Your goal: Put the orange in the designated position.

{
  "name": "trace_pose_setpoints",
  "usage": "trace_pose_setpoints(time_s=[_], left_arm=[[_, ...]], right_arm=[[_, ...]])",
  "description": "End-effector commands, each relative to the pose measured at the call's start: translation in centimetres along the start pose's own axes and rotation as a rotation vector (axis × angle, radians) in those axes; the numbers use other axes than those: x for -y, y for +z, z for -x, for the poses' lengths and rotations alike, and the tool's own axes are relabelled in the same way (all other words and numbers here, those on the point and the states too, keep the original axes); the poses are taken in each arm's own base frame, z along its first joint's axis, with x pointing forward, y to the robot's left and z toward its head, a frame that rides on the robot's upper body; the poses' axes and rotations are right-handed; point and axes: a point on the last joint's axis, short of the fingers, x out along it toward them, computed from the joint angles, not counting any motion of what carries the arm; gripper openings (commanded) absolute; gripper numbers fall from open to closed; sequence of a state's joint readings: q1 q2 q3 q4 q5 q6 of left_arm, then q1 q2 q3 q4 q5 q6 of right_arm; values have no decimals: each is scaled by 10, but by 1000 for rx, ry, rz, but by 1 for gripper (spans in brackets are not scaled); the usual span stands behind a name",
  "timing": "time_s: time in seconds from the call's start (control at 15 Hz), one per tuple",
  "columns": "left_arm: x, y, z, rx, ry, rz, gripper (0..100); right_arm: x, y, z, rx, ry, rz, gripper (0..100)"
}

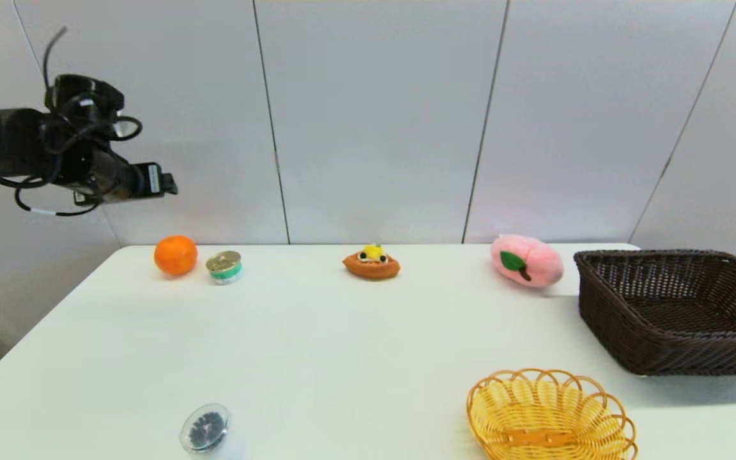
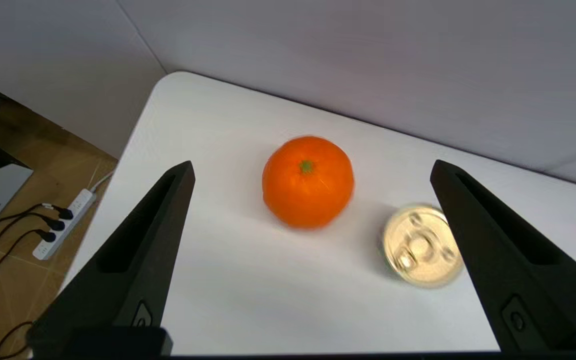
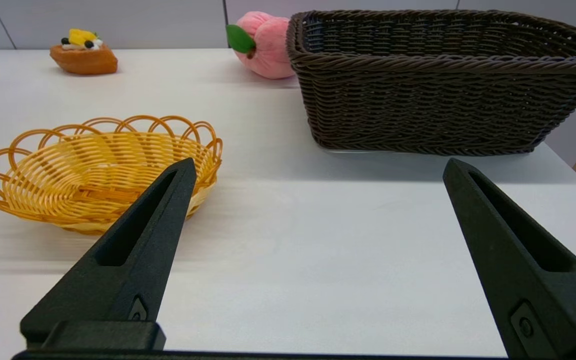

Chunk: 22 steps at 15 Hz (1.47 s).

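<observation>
The orange point(image 1: 176, 255) rests on the white table point(image 1: 317, 345) at its far left corner, with a small tin can point(image 1: 224, 266) just to its right. My left gripper point(image 1: 165, 183) hangs high above and slightly left of the fruit. The left wrist view looks down on the orange point(image 2: 308, 181), stem dimple up, between the widely spread fingers of the open left gripper point(image 2: 312, 164), well clear of it. The can point(image 2: 422, 246) lies beside one finger. No mark on the tabletop shows the designated position. My right gripper point(image 3: 318, 162) is open and empty, low over the table's near right.
An orange-brown toy pastry point(image 1: 372, 262) and a pink plush peach point(image 1: 526, 260) sit along the back. A dark brown wicker basket point(image 1: 681, 306) stands at the right, a yellow wicker basket point(image 1: 550, 415) at the front right. A clear round lidded item point(image 1: 205, 429) lies front left.
</observation>
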<state>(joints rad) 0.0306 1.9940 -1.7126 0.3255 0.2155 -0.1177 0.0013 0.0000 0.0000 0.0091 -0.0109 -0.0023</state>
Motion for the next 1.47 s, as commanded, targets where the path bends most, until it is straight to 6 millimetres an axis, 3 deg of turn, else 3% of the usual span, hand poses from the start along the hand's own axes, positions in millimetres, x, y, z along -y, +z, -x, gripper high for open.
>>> trace_pose_setpoints(time_s=[0.07, 0.47, 0.67, 0.93, 1.2, 1.47], left_arm=[[-9, 8, 133, 85, -80, -16, 100], [-46, -41, 265, 276, -145, -7, 100], [-71, -97, 313, 354, -155, -74, 100], [-92, -172, 341, 422, -239, -207, 100], [-100, -210, 354, 477, -247, -189, 100], [-104, -245, 353, 489, -222, -178, 100]], right_arm=[[0, 0, 0, 0, 0, 1, 100], [0, 0, 0, 0, 0, 1, 100], [0, 0, 0, 0, 0, 1, 100], [0, 0, 0, 0, 0, 1, 100], [0, 0, 0, 0, 0, 1, 100], [0, 0, 0, 0, 0, 1, 100]])
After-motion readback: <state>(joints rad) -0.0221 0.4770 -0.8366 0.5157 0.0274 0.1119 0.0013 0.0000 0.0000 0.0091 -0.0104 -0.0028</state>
